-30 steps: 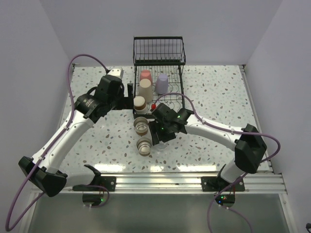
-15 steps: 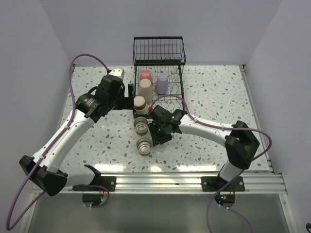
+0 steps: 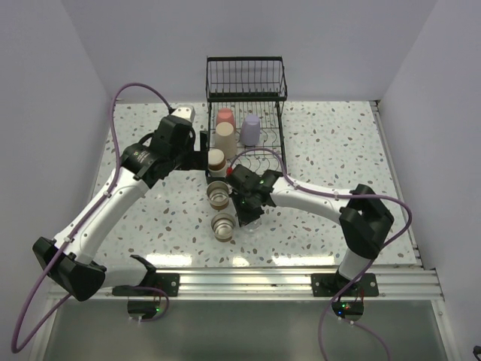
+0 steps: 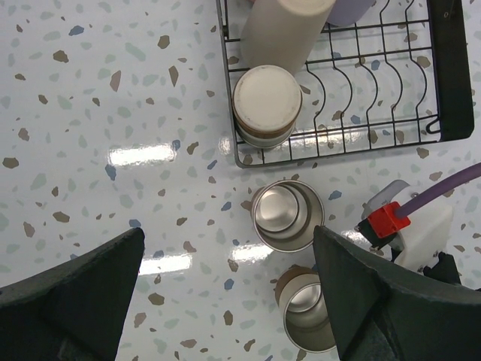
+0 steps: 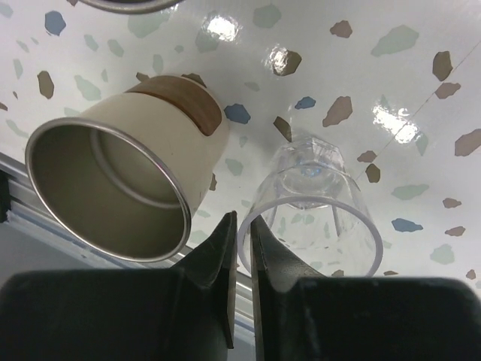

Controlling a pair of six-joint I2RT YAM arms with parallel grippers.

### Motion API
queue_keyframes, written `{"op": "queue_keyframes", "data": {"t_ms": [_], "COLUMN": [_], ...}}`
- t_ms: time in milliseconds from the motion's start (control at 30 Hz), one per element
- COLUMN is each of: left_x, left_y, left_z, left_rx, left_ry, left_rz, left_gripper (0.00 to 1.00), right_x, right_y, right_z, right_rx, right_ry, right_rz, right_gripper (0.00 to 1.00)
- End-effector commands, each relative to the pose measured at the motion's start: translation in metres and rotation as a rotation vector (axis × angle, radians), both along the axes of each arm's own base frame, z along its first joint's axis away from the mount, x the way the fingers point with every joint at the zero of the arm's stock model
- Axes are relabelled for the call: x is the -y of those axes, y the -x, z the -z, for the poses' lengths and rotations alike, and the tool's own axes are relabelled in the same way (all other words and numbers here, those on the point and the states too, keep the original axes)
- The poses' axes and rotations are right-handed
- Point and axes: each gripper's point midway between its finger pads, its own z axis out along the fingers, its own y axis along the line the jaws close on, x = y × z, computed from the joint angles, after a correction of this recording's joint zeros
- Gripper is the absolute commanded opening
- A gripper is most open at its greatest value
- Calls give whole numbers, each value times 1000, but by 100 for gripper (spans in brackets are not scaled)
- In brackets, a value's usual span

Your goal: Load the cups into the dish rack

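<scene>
Well, the speckled table carries the black wire dish rack at its far middle. The left arm stretches to the rack's near-left corner, its left fingers spread wide and holding nothing. The right arm folds back leftward, right fingers pinched on the rim of the clear cup, which stands mouth-up on the table just before the rack. Beside it is a brown cup, shiny inside. On the rack's tray sit a beige cup, a lavender cup and a pink cup.
</scene>
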Motion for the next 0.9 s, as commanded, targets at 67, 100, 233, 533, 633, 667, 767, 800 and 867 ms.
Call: {"op": "queue_keyframes", "data": {"t_ms": [67,100,233,533,633,667,767,800,867], "left_x": [0,-1,-1,0,2,3,5,6,8], "left_y": [-3,-2,1,3,5,5,5,5,7], "left_z": [-7,-8,-7,-14,-17,-19,-24,-27,-31], "left_rx": [27,31,32,47,54,60,71,75,81], "left_ry": [-3,2,8,46,73,81,106,118,135], "left_rz": [5,3,3,-9,-8,-10,-10,-12,-8], "left_gripper": [96,96,96,96,96,96,96,96,98], "right_x": [6,8,20,50,59,63,74,77,81], "right_y": [-9,-9,-16,-28,-28,-27,-26,-25,-22], "right_z": [-4,-4,-16,-86,-115,-122,-151,-165,-180], "right_rx": [54,60,120,294,348,362,417,442,458], "right_ry": [58,67,96,95,57,51,-5,-42,-82], "right_rz": [-1,-1,18,73,101,110,160,175,199], "right_gripper": [0,0,0,0,0,0,0,0,0]}}
